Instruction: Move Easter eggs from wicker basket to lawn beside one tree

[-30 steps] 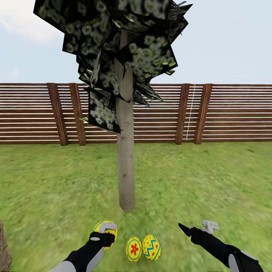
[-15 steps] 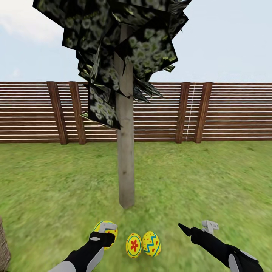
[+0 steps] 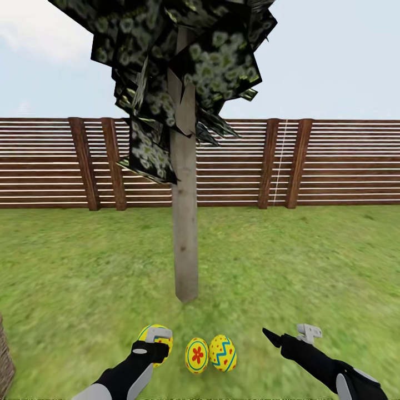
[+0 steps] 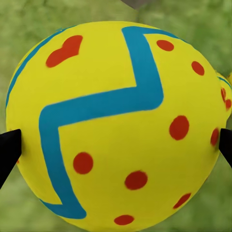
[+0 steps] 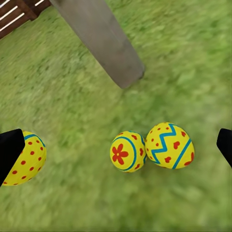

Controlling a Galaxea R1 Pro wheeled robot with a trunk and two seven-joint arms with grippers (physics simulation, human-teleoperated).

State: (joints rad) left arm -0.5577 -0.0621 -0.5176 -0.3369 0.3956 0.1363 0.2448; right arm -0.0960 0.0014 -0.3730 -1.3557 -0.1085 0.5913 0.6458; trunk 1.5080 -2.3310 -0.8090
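Note:
My left gripper point(image 3: 154, 343) is shut on the red-dotted egg point(image 3: 149, 335), low over the lawn point(image 3: 83, 266). In the left wrist view both fingertips press the sides of this egg point(image 4: 116, 125). The flower egg point(image 3: 196, 355) and the zigzag egg point(image 3: 223, 353) lie touching on the grass just right of it, a short way in front of the tree point(image 3: 185, 244). The right gripper point(image 3: 291, 332) hovers open and empty to their right. The right wrist view shows the flower egg point(image 5: 127, 151), the zigzag egg point(image 5: 169, 145), the dotted egg point(image 5: 26, 159) and the trunk point(image 5: 104, 38).
A sliver of the wicker basket point(image 3: 4, 361) shows at the left edge of the head view. The brown slatted fence point(image 3: 333, 166) closes the garden behind the tree. Open grass stretches to both sides of the trunk.
The whole head view has shifted: fence, trunk base and the two lying eggs sit slightly higher in the picture. Both arms and the held egg keep their places in the picture.

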